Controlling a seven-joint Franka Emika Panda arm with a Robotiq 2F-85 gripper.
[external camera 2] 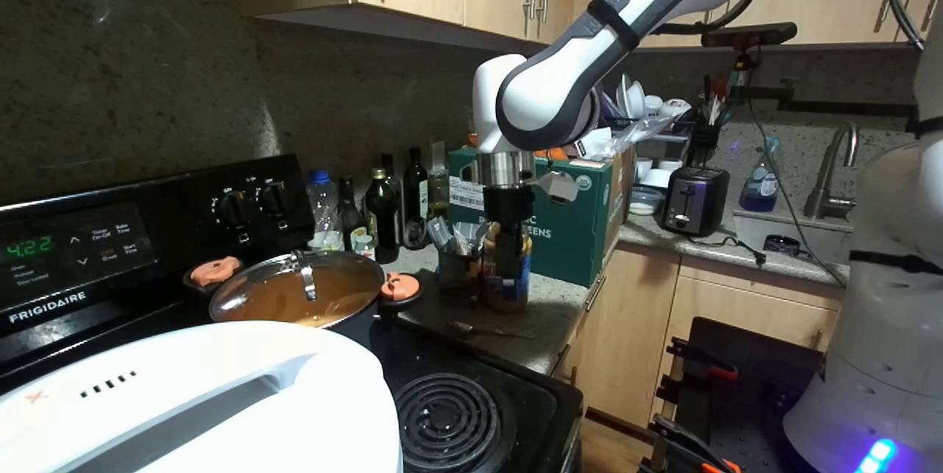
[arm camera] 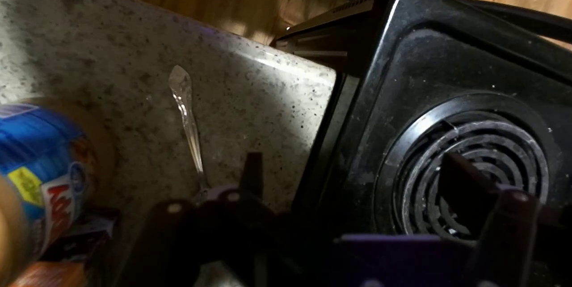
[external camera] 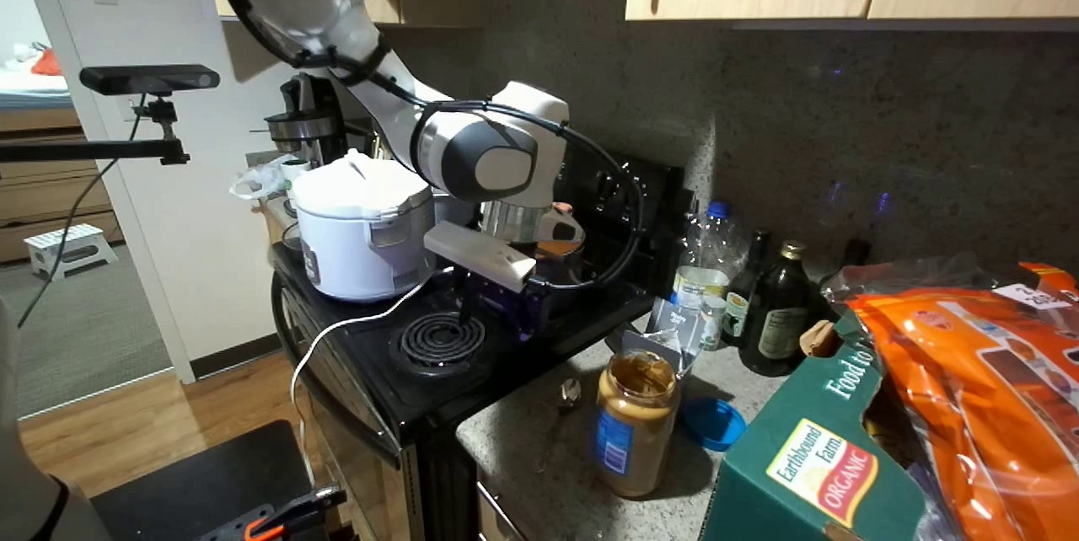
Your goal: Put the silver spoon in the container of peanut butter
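Desk [arm camera: 268, 112]: adjoined the stove [arm camera: 424, 72].
Spoon [arm camera: 191, 130]: lay between peanut-butter jar [external camera: 638, 425] and desk's stove-side edge; reaching it seemed the step.
Jaws: stood wide, empty; needed shifting spoonward, lowering.

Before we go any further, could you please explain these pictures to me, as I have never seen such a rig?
The machine is a single robot arm ending in a two-fingered gripper. Two pictures are taken from outside the robot, at different places in the kitchen; the third is taken from its wrist, looking down past the gripper. On the counter, a silver spoon lies beside an open jar of peanut butter, with a blue lid on the jar's other side. A green box stands nearby. The gripper is open near the stove, holding nothing.
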